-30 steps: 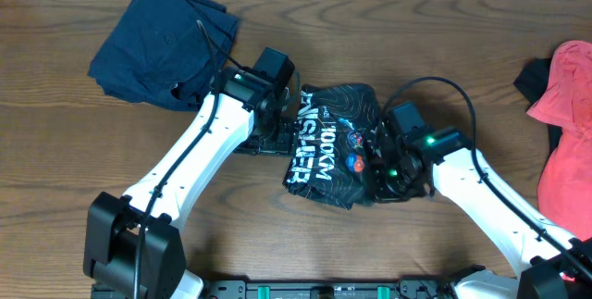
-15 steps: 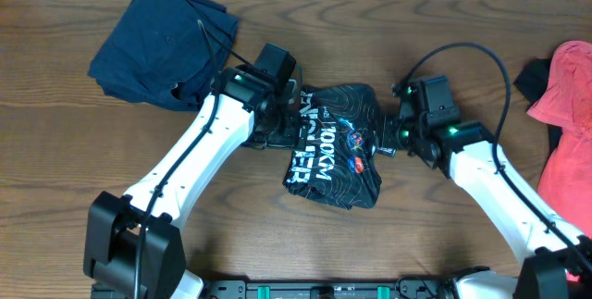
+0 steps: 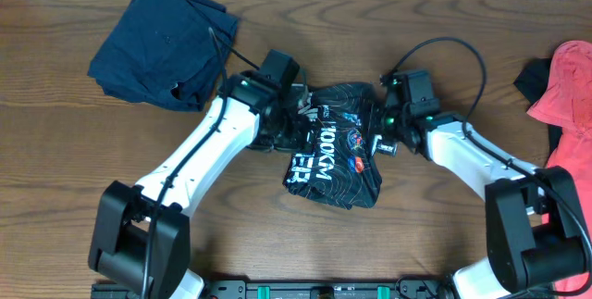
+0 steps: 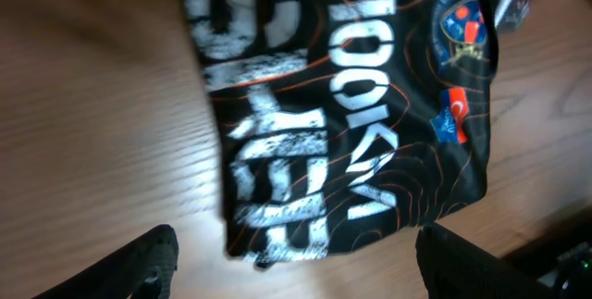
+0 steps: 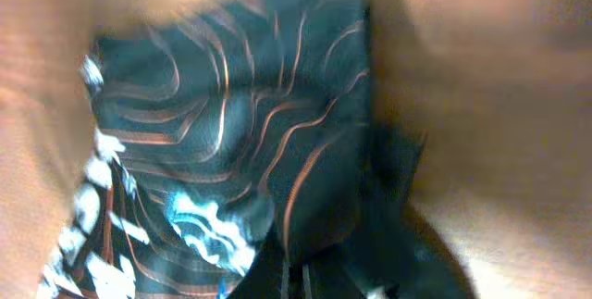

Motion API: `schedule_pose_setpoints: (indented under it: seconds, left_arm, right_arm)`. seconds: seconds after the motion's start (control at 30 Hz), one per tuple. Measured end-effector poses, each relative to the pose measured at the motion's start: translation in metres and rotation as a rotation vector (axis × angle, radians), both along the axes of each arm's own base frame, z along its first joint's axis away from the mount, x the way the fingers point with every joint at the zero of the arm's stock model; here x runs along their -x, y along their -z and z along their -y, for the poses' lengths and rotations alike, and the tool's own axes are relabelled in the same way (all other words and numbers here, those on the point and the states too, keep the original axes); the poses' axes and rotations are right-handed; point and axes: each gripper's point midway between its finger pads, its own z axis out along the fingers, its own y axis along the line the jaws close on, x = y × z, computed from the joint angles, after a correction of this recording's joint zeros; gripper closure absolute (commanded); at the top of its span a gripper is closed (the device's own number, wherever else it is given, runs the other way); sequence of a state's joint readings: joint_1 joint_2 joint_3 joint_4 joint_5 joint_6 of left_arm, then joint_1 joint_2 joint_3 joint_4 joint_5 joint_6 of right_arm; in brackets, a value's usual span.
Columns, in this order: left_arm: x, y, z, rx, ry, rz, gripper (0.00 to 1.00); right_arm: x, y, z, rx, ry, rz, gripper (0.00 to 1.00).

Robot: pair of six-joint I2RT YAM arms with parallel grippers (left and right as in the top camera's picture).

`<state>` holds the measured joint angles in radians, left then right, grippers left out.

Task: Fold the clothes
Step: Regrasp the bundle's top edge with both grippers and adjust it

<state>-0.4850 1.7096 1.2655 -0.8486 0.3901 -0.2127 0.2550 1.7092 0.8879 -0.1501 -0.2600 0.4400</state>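
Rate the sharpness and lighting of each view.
Overhead: sharp and evenly lit, with only soft shadows on the table. Left wrist: the lettering on the jersey is crisp and readable. Right wrist: the blurriest, with a warm cast; the jersey's contour lines are soft and the bottom edge is dark.

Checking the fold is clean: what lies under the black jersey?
The black jersey lies on the wooden table; only bare wood shows around its edges. Anything beneath its folded layers is covered.
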Motion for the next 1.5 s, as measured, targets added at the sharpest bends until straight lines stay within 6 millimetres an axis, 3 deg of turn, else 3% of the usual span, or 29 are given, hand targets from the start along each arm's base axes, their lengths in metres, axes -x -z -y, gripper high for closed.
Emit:
schedule_pose_setpoints:
  seconds: [0.23,0.33,0.43,0.6,0.67,0.73,0.9,1.03,1.13,1.23,1.37,1.5]
  left_arm:
    - [0.027,0.036,0.010,0.014,0.061,-0.035,0.16]
    - [0.033,0.043,0.006,0.005,0.061,-0.057,0.16]
    - [0.028,0.042,0.001,0.011,0.036,-0.057,0.16]
    - [0.006,0.033,-0.022,0.028,-0.057,-0.040,0.12]
    - [-0.006,0.024,-0.034,0.042,-0.104,-0.011,0.12]
    - [-0.016,0.017,-0.042,0.061,-0.136,0.018,0.11]
    - [-0.037,0.011,-0.033,0.132,-0.133,0.097,0.08]
    - [-0.023,0.025,-0.028,0.153,-0.132,-0.002,0.08]
    - [-0.004,0.040,-0.029,0.151,-0.136,-0.099,0.08]
    - [0.002,0.045,-0.027,0.162,-0.145,-0.136,0.27]
    - [0.004,0.040,-0.018,0.218,-0.136,-0.154,0.47]
    - [0.010,0.036,-0.011,0.255,-0.104,-0.173,0.74]
  right_arm:
    - [-0.012,-0.007,0.042,-0.009,0.113,0.003,0.87]
    - [-0.004,-0.002,0.045,-0.011,0.121,-0.043,0.60]
    - [0.007,0.001,0.039,-0.031,0.082,-0.082,0.52]
    - [0.024,-0.002,0.022,-0.105,-0.019,-0.129,0.58]
    - [0.029,-0.011,0.015,-0.141,-0.057,-0.125,0.63]
    - [0.033,-0.023,0.010,-0.172,-0.088,-0.110,0.62]
    - [0.050,-0.045,-0.001,-0.210,-0.142,-0.112,0.73]
    - [0.067,-0.037,-0.011,-0.180,-0.181,-0.165,0.81]
    - [0.067,-0.036,-0.022,-0.140,-0.232,-0.130,0.86]
    - [0.053,-0.037,-0.033,-0.091,-0.269,-0.035,0.92]
    - [0.017,-0.037,-0.041,-0.045,-0.262,0.116,0.96]
    - [-0.007,-0.016,-0.045,-0.019,-0.233,0.166,0.99]
